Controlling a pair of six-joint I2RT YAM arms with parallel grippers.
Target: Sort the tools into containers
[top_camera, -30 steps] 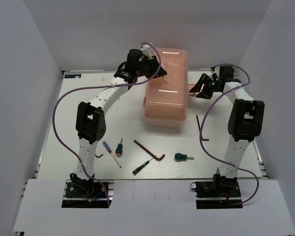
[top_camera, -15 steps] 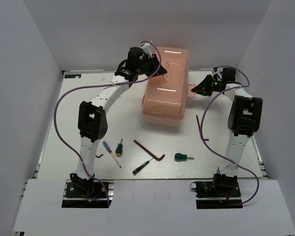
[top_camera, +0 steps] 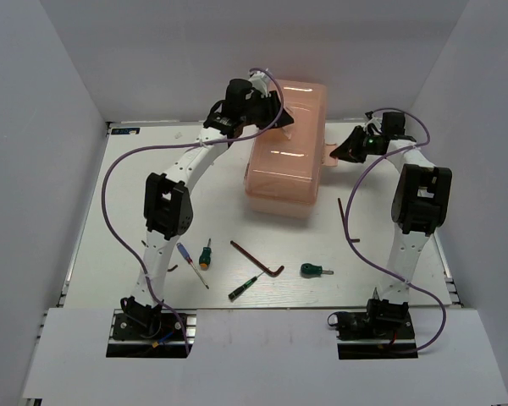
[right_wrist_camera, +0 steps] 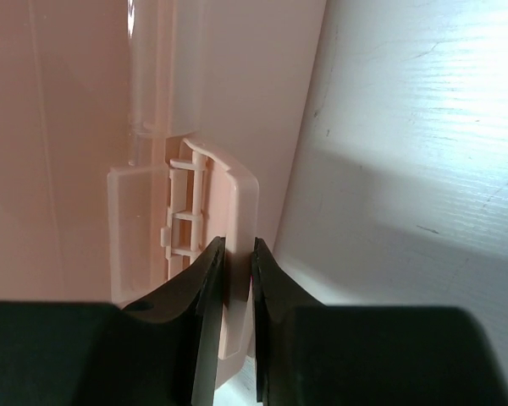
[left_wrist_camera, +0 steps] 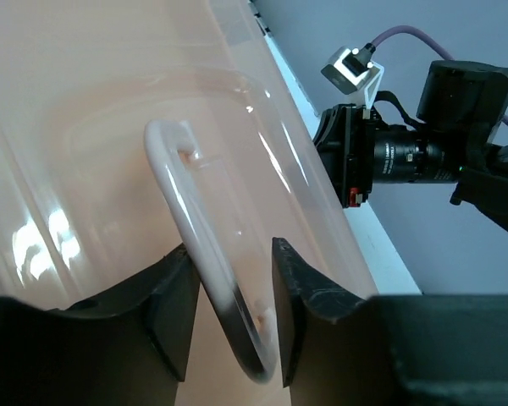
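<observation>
Seven tools lay loose on the table (top_camera: 229, 216), all on its near half and none of them inside the toolbox (top_camera: 286, 161). From left to right we saw a small hex key (top_camera: 171, 267) beside the left arm, a blue screwdriver (top_camera: 190, 264), a green-orange screwdriver (top_camera: 205, 253) just beside it, a long hex key (top_camera: 258, 259), a black-green screwdriver (top_camera: 244, 288) close to that key's bent end, a green screwdriver (top_camera: 316, 271), and another hex key (top_camera: 345, 218) over by the right arm. The translucent salmon-pink toolbox stood at the far middle of the table with its lid on, apart from every tool.

We found the left gripper (top_camera: 275, 118) over the far left part of the lid. Its wrist camera showed the two fingers (left_wrist_camera: 173, 296) straddling the white handle (left_wrist_camera: 182, 211), which ran up between them. One finger seemed to touch the handle, but pink lid showed between the handle and the other finger. We therefore read the jaws as partly apart around the handle, not clamped on it.

We saw the right gripper (top_camera: 340, 152) at the right side of the box. In its wrist view the fingers (right_wrist_camera: 205, 288) were drawn nearly together, with the edge of the latch (right_wrist_camera: 233, 194) pinched between them. The latch flap stood out a little from the box wall, and the white table showed to its right.
</observation>
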